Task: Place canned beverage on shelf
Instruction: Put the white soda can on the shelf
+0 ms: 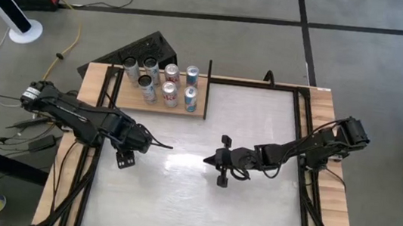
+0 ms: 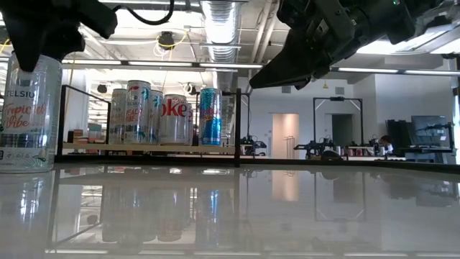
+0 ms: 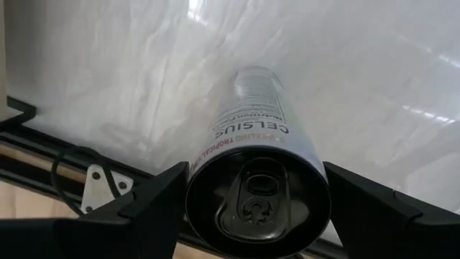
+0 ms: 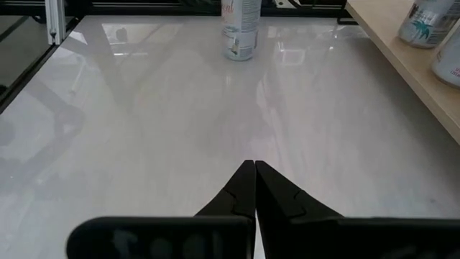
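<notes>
A white Celsius can (image 2: 26,108) stands upright on the glossy white tabletop at the left; it also shows in the left wrist view (image 3: 259,180) and the right wrist view (image 4: 241,29). My left gripper (image 1: 125,152) is over it, with one finger on each side of its top. The shelf (image 1: 131,99), a light-wood plank with thin black uprights, stands at the far left of the table and carries several upright cans (image 1: 171,83). My right gripper (image 1: 211,160) is shut and empty above the middle of the table. My left gripper pinches the can between its two fingers (image 3: 154,198), which lie on opposite sides of the can's upper wall (image 3: 198,162) just below the top rim. The fingers come from above, pointing down. The can is upright, its base (image 2: 25,167) on the tabletop.
The shelf's black uprights (image 2: 238,126) stand at its corners. A black box (image 1: 144,47) lies behind the shelf. Black rails (image 1: 303,124) and wooden side rims (image 1: 330,188) edge the table. Bare tabletop (image 1: 191,203) lies between the arms and the near edge.
</notes>
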Motion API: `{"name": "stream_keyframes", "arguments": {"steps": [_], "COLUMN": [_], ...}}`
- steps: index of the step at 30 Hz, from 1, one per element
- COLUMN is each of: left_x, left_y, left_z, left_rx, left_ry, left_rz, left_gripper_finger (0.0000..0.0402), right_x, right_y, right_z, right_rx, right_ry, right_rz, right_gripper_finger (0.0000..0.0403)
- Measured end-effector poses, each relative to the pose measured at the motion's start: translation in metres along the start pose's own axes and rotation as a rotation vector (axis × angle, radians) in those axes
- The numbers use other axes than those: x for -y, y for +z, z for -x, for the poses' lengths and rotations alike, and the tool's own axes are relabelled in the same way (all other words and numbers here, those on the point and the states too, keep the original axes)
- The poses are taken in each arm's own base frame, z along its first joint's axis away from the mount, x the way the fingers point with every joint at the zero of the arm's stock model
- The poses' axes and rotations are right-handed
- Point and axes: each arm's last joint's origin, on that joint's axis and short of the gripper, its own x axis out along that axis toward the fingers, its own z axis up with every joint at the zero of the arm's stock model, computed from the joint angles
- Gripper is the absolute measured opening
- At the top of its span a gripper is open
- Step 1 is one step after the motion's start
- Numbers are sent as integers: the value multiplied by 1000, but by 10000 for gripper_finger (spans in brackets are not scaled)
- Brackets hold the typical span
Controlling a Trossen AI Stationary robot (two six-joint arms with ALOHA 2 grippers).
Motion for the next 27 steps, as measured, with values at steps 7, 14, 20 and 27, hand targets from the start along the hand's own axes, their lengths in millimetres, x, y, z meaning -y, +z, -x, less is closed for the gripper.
{"name": "stream_keyframes", "arguments": {"steps": [7,14,20,27], "left_x": [-2,-24,-65,-131], "left_y": [1,10,28,51], "left_z": [0,18,60,64], "left_rx": [2,-21,77,28], "left_ry": [3,39,151,202], "left_rz": [-32,-83,-115,-92], "left_gripper_finger": [256,238,238,238], "right_x": [0,0,1,5], "right_y": [0,0,-1,0], "right_z": [0,0,0,6], "right_rx": [-1,-2,-16,-49], "right_ry": [0,-1,-3,-12], "right_rz": [0,0,22,79], "right_gripper_finger": [27,27,27,27]}}
